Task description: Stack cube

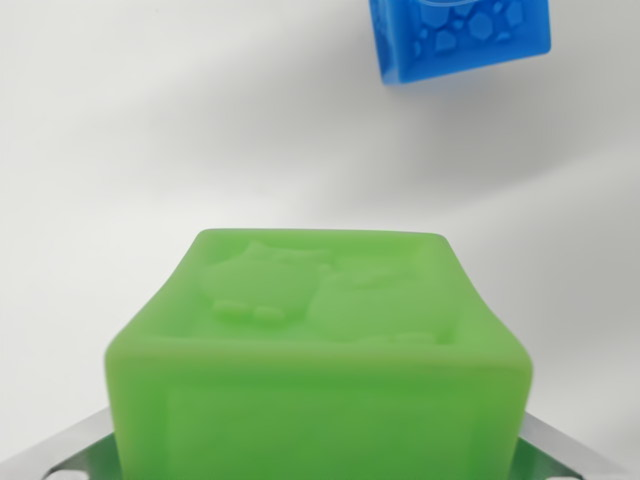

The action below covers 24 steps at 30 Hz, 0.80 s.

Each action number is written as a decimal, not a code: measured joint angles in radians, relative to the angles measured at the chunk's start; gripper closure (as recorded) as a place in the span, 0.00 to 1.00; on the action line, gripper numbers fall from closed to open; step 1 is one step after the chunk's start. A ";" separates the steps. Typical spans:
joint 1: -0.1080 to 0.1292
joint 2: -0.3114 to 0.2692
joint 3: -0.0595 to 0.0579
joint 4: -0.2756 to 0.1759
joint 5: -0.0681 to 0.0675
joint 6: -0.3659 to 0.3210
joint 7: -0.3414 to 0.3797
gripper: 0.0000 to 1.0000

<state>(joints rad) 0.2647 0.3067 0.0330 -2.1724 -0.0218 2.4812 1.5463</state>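
Observation:
A green cube (320,340) with a raised animal figure on its top face fills the lower middle of the wrist view. It sits between the two metal fingers (60,452) of my gripper (316,458), whose tips show only at the bottom corners, pressed against the cube's sides. A blue cube (455,38) with embossed shapes lies on the white surface at the top right, tilted in the picture and cut off by the upper edge. The two cubes are well apart.
A plain white tabletop (150,130) spreads around both cubes, with soft grey shadows across it. Nothing else is in view.

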 joint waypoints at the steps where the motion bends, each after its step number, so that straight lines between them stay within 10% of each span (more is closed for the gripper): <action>1: -0.002 0.000 0.000 0.001 0.000 -0.002 -0.003 1.00; 24: -0.063 -0.009 -0.001 0.070 0.003 -0.080 -0.146 1.00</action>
<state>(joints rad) 0.2018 0.2972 0.0321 -2.1021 -0.0192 2.4017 1.4003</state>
